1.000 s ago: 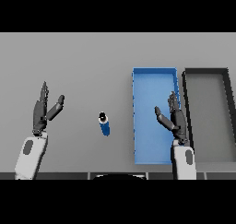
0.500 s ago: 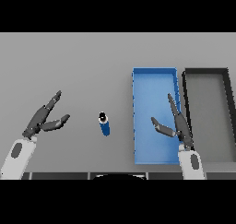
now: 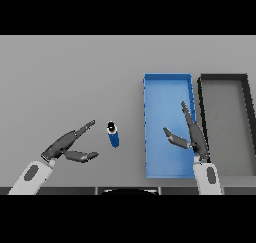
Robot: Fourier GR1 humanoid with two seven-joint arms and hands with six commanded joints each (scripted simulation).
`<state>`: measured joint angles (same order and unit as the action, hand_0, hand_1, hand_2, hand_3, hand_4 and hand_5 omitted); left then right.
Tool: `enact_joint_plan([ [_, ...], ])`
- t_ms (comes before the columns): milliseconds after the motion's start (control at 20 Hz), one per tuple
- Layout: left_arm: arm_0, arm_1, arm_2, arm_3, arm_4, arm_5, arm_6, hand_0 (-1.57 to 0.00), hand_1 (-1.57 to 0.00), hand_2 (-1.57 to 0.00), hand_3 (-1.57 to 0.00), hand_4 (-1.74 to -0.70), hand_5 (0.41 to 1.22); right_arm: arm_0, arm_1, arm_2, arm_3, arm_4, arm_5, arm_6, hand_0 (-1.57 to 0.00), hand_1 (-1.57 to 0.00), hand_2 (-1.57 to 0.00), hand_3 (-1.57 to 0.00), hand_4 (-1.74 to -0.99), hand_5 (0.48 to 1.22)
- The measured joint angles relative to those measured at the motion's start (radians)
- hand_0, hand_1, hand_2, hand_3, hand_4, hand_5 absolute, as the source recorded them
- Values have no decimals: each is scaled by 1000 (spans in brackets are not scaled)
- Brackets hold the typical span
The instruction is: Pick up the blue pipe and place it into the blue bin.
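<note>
The blue pipe (image 3: 114, 134), a short cylinder with a dark end, stands upright on the grey table in the middle. The blue bin (image 3: 167, 84) stands to its right, a long open tray. My left hand (image 3: 67, 145) is open just left of the pipe, fingers stretched toward it, thumb below, a small gap between them and the pipe. My right hand (image 3: 193, 134) hovers open over the bin's right side, fingers straight and thumb spread to the left. Neither hand holds anything.
A black bin (image 3: 223, 79) of the same shape stands right next to the blue one, at the table's right edge. Grey table surface stretches to the left and behind the pipe.
My left hand has dropped, turned its fingers sideways and moved right toward the pipe. My right hand has tilted with its thumb spreading out. The pipe has not moved.
</note>
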<state>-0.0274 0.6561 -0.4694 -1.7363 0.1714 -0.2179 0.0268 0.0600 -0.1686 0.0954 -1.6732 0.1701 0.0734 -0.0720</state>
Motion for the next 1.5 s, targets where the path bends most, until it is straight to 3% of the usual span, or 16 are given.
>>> enact_joint_plan([
  [250,-44,-100,-68,47,-64,11,-6,1,1,1,1,-1149,484,-1,5,8,-9,9,-2,18,1,1,1,1,-1210,564],
  [500,-110,-217,-90,169,-103,39,-26,1,1,1,1,-1126,487,-12,8,-7,-6,-10,-3,40,1,1,1,1,-1205,554],
  [700,-132,-301,-92,238,-96,60,-38,1,1,1,1,-1138,497,1,10,-1,-14,-14,6,22,1,1,1,1,-1202,549],
  [900,-159,-345,-98,331,-149,91,-107,1,1,-23,0,-1098,517,10,7,-9,-9,-20,5,9,1,1,1,1,-1195,548],
  [1050,-158,-381,-92,355,-114,72,-151,1,-44,-166,-108,-1176,601,26,0,-7,-10,-12,8,-5,1,1,1,1,-1186,554],
  [1150,-179,-424,-80,381,-65,51,-121,-39,-248,-417,-345,-1268,675,23,3,-2,-17,-8,7,-5,1,1,1,1,-1196,560],
  [1200,-174,-443,-83,376,-52,50,-120,-179,-411,-578,-590,-1301,784,9,6,-12,-4,-20,6,9,1,1,1,1,-1192,560],
  [1300,-172,-467,-76,381,-31,53,-124,-648,-828,-936,-914,-1450,941,14,2,-7,-20,-14,6,4,1,1,1,1,-1189,562],
  [1400,-169,-475,-84,370,-57,67,-146,-981,-1095,-1164,-1112,-1551,1042,11,5,-4,-2,-5,3,19,1,1,1,1,-1182,562],
  [1500,-157,-478,-95,361,-58,59,-142,-1193,-1266,-1311,-1258,-1617,1106,8,0,-6,-5,-2,0,10,1,1,1,1,-1178,561],
])
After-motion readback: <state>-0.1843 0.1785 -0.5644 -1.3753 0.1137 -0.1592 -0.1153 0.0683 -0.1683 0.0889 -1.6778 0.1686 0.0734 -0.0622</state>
